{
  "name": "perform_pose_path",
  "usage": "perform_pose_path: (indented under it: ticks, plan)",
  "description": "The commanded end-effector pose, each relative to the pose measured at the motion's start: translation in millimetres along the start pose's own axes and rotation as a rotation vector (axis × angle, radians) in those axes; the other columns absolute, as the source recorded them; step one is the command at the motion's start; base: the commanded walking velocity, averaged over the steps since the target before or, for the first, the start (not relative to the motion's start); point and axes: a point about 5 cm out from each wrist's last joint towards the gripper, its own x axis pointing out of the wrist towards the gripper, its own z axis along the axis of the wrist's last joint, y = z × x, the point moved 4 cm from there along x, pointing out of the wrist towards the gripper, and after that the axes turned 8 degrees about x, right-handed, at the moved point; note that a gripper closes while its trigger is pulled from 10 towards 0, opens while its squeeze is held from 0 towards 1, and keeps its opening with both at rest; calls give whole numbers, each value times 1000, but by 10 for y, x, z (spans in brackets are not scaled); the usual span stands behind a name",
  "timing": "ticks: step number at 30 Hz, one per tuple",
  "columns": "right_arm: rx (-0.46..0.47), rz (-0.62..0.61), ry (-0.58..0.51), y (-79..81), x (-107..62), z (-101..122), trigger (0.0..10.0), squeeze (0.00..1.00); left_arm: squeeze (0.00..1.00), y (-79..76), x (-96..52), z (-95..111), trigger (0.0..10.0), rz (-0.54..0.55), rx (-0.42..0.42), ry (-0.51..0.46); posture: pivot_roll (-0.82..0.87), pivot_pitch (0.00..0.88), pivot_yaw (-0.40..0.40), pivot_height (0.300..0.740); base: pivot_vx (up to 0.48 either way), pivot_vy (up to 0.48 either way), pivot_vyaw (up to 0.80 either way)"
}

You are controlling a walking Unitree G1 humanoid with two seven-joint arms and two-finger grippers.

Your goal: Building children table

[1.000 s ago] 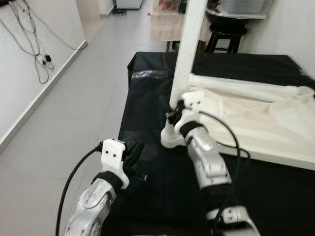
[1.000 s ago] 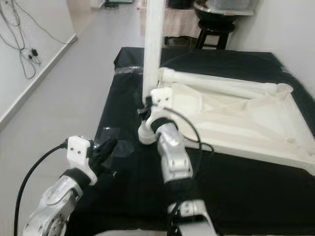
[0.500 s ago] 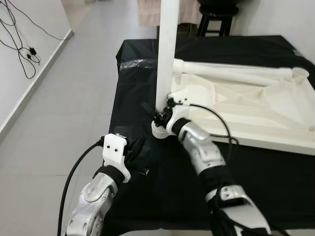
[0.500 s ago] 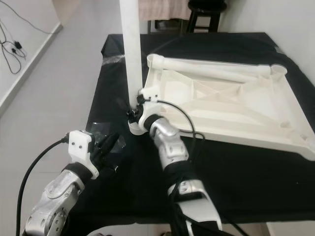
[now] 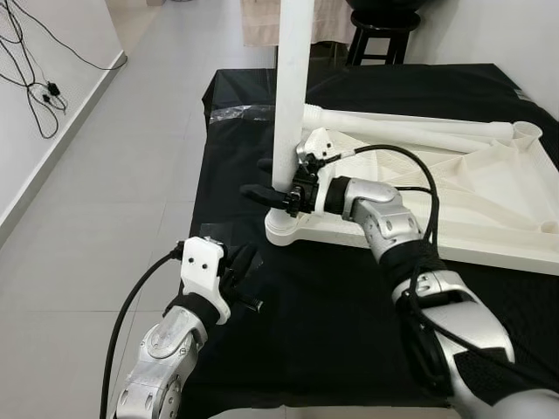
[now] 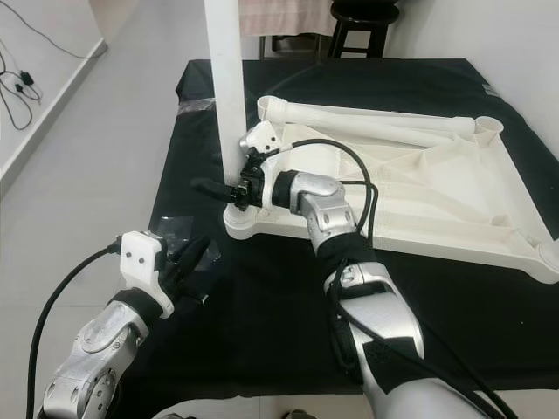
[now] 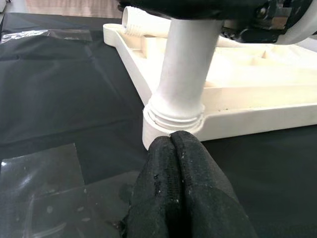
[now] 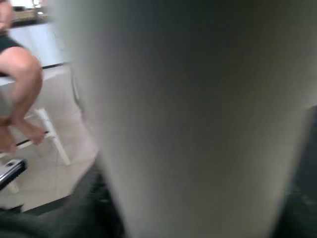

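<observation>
the white tabletop (image 5: 454, 188) was lying upside down on a surface (image 5: 332, 297) covered in black cloth, ribs facing up, with one leg (image 5: 293, 87) standing upright in the near-left corner socket. a second leg (image 5: 410, 127) was lying flat along the far edge of the tabletop. the right gripper (image 5: 271, 188) was reaching across to the upright leg low down, just above the socket, with its jaws spread around it, one black finger (image 5: 262, 194) poking out on the left side of the leg; looked like it was clasping the leg, and the right wrist view was pretty much just blurry white leg up close. the left gripper (image 5: 240, 266) was sitting low over the cloth near the surface's left edge, just in front of that corner, jaws pressed together with nothing in them. a clear plastic bag (image 7: 44, 193) was lying flat on the cloth right by it, and another bit of plastic (image 5: 240, 113) sat near the far left corner. grey tile floor (image 5: 96, 201) to the left, cables (image 5: 35, 83) hanging on the wall, a black stool (image 5: 376, 39) beyond the surface.
</observation>
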Motion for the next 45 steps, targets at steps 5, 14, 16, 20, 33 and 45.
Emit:
perform_pose_path:
  ticks: [5,14,16,20,33,45]
  plan:
    - [32,94,49,72,7,-138,0,0,0,-4,-39,-73,10000,4,1,27,54,129,-14,740,0,0,0]
    - [31,-81,4,-72,-177,-314,0,0,0,-22,-54,-76,10000,0,-3,28,46,127,-9,740,0,0,0]
    - [40,-154,7,-112,-205,-393,0,0,0,-20,-58,-76,10000,0,-3,28,40,129,-13,740,0,0,0]
    - [128,-515,33,-141,-229,-844,0,0,0,-10,-64,-68,10000,-4,-4,29,39,141,-10,740,0,0,0]
    - [108,-648,22,34,-23,-871,10000,0,0,66,-48,-61,10000,11,11,30,43,133,9,740,0,0,0]
    - [-20,-315,-91,62,52,-211,10000,0,0,40,-33,-59,10000,-5,6,31,48,132,7,740,0,0,0]
